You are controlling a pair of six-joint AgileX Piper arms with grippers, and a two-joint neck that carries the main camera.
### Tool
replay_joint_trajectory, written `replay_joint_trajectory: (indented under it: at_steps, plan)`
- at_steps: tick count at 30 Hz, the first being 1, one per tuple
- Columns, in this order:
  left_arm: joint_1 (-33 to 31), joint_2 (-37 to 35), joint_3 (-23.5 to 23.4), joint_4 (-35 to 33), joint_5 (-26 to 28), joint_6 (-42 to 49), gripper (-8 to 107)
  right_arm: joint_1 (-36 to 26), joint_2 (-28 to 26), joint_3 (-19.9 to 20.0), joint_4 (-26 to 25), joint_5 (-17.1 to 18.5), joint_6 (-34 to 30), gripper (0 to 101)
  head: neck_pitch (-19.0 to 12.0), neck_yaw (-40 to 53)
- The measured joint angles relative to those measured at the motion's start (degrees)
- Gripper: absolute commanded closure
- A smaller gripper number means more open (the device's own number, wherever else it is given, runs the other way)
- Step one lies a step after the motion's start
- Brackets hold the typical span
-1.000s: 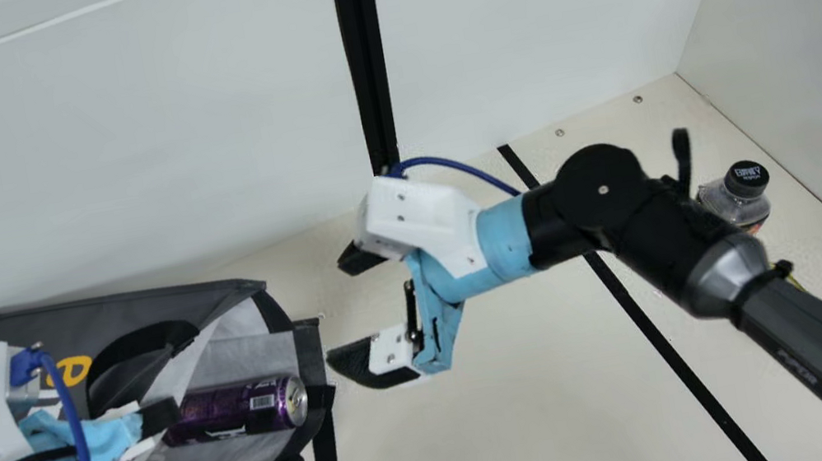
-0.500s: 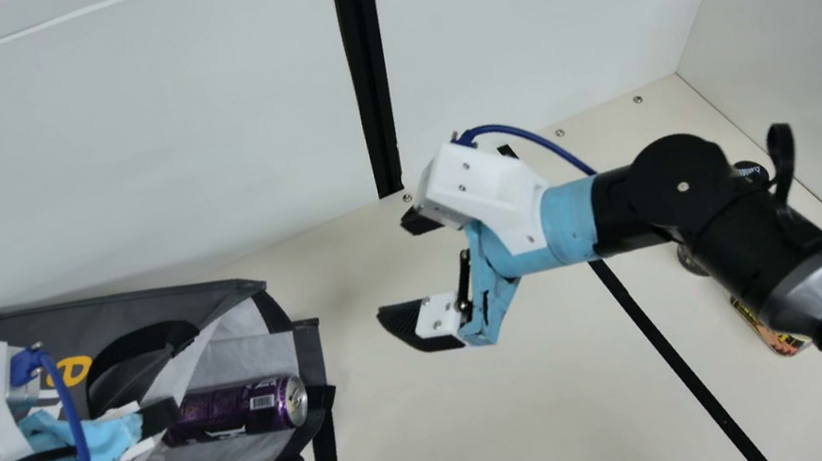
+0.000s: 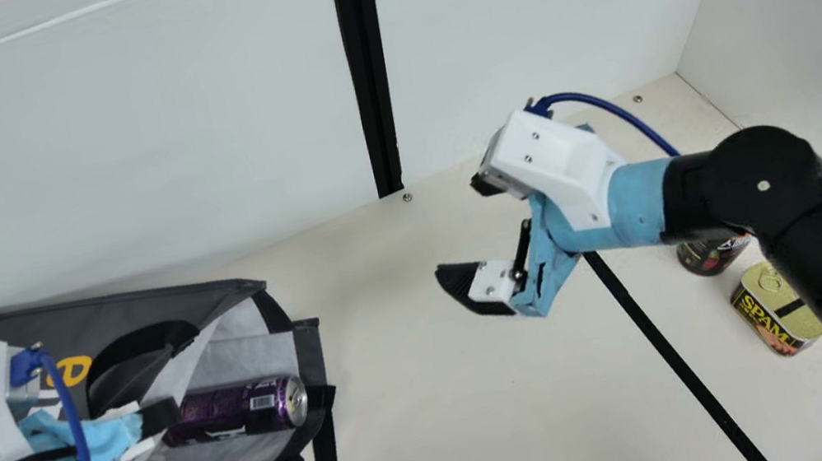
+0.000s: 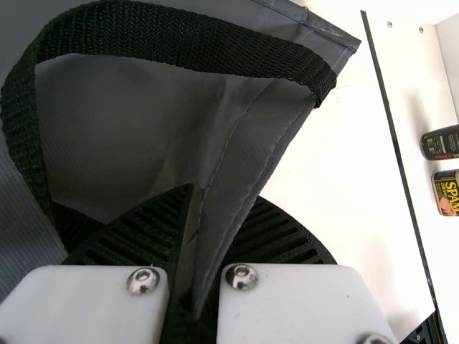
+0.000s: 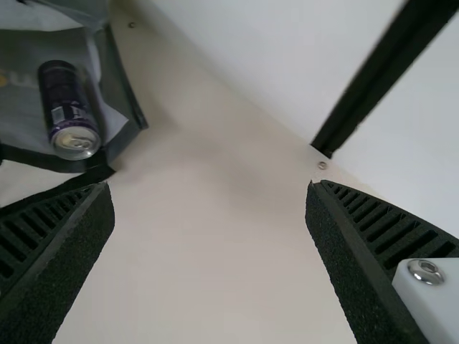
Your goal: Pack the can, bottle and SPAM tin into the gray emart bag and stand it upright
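On the table's left side, the gray emart bag (image 3: pixel 140 305) lies on its side, mouth toward mid-table. Left gripper (image 3: pixel 161 416): closed on a fold of the bag's fabric. Can (image 3: pixel 232 410): lying inside the mouth, pull-tab end outward. Right gripper (image 3: pixel 466 231): fingers spread, nothing between them, over the table between bag and black strip (image 3: pixel 675 361). Beyond the strip: SPAM tin (image 3: pixel 766 309), bottle (image 3: pixel 708 256) near it, partly hidden by the right arm.
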Motion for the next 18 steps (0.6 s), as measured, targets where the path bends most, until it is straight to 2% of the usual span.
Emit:
replay_joint_trajectory:
  at_steps: [11,18]
  plan:
    - [0.0,0.0,0.0,0.0,0.0,0.0,107,-3.7,-3.3,0.8,-8.3,-3.0,6.9,6,0.0,-0.1]
    - [0.0,0.0,0.0,0.0,0.0,0.0,107,-5.3,-5.4,0.8,-14.7,-3.7,12.2,6,0.0,0.0]
